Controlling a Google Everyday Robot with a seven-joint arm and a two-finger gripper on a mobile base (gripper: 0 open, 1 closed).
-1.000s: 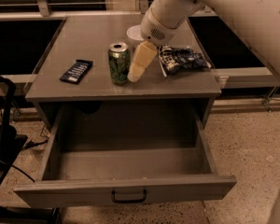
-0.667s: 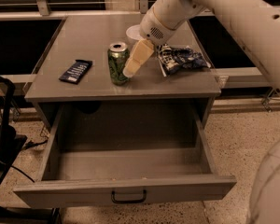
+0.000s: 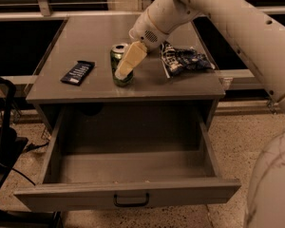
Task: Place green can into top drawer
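The green can (image 3: 114,61) stands upright on the grey cabinet top (image 3: 85,37), near its front edge and a little left of centre. My gripper (image 3: 123,72) reaches down from the upper right on the white arm (image 3: 218,13) and is right at the can, overlapping its right side and front. The top drawer (image 3: 180,192) is pulled wide open below, with its black handle (image 3: 131,201) at the centre of the front panel.
A flat black packet (image 3: 78,72) lies on the cabinet top to the left of the can. A dark crumpled snack bag (image 3: 183,60) lies to the right. A black stand and cables (image 3: 2,122) are on the floor at the left. My white body (image 3: 270,184) fills the lower right.
The gripper has moved left and slightly down, from just right of the can to overlapping it. The can, the drawer and the other items have not moved.
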